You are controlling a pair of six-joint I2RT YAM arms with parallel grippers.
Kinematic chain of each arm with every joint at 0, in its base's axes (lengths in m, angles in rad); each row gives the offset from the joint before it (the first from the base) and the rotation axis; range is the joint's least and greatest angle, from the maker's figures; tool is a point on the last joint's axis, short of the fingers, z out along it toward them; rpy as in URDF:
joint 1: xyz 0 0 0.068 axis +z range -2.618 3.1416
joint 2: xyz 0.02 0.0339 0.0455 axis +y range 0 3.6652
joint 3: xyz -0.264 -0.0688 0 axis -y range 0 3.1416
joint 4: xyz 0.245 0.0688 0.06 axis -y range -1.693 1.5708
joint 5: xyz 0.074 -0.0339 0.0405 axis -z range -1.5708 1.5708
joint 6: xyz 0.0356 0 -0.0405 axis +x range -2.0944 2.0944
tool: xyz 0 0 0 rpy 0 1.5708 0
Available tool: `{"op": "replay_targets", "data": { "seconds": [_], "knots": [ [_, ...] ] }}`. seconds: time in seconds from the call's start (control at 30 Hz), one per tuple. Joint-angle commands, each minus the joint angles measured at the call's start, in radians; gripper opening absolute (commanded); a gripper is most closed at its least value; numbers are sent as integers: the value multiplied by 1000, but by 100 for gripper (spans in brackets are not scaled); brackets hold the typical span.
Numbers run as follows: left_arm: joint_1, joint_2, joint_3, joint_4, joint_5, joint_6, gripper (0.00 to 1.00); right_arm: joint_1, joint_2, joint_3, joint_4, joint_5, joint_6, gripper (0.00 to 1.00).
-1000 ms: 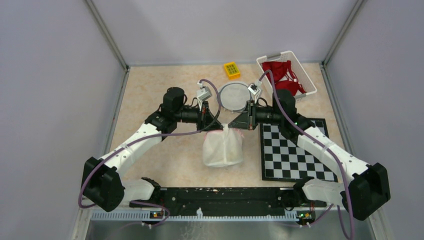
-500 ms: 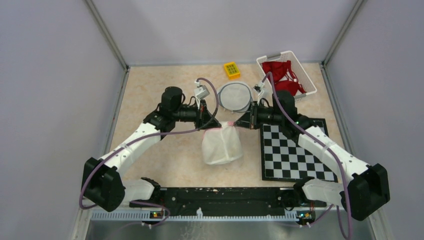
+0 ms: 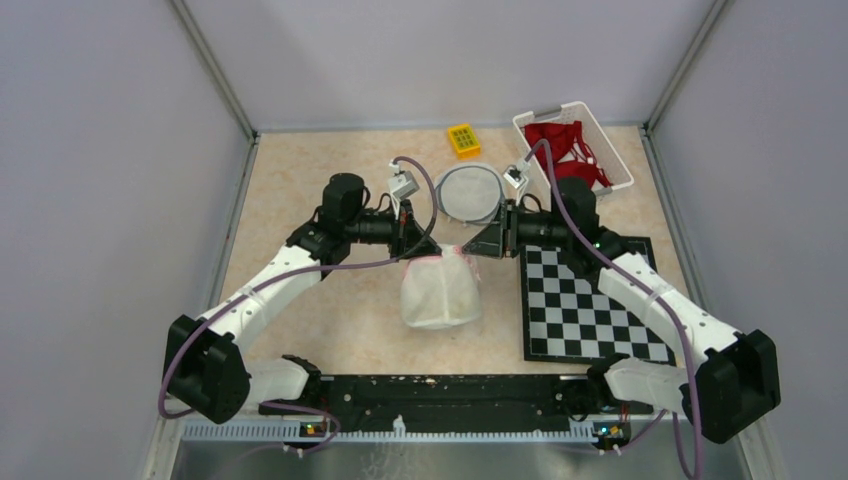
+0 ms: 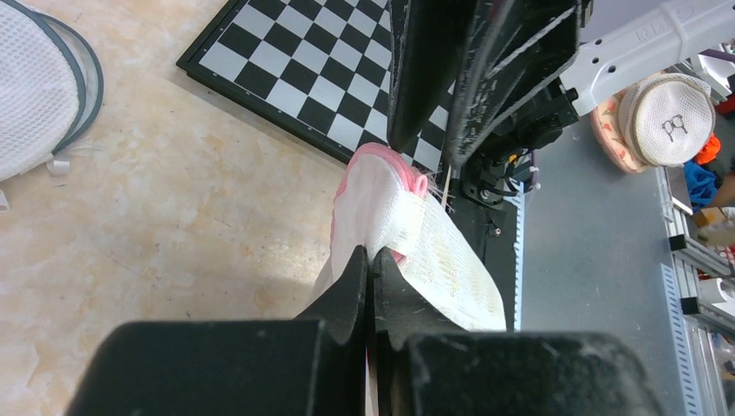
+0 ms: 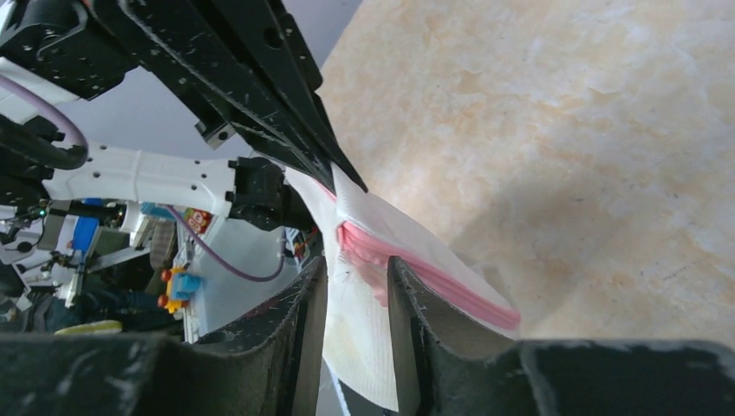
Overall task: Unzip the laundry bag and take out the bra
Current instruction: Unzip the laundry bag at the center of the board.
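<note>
Pinching the top edge of the white mesh laundry bag (image 3: 440, 295) with my left gripper (image 4: 370, 260), I have its jaws closed tight on the cloth. My right gripper (image 5: 355, 270) stands narrowly parted, a finger on either side of the bag's pink zipper edge (image 5: 459, 290), not clamping it. The bag sags between both grippers above the table (image 3: 330, 190), beside the checkerboard mat (image 3: 590, 300).

The table (image 3: 300, 180) is pale tan, like stone. A black-and-white checkered mat (image 3: 590, 310) lies flat on its right side. At the back sit a small yellow box (image 3: 463, 140), a flat round mesh bag (image 3: 468, 193) with a grey rim, and a white basket (image 3: 610, 150) holding red clothes (image 3: 565, 145). The white laundry bag (image 3: 440, 295) sags in the middle.
</note>
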Motion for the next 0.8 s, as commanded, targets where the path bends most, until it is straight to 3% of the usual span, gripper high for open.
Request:
{"op": "replay_targets", "data": {
  "seconds": [0.0,0.27,0.77],
  "knots": [
    [3,3,18,15,46,17,0,5,-31,33,74,-68,11,32],
    [0,10,28,18,58,1,0,45,-11,47,74,-47,19,21],
    [-28,12,40,31,62,-12,0,61,25,42,107,-33,40,21]
  ]
}}
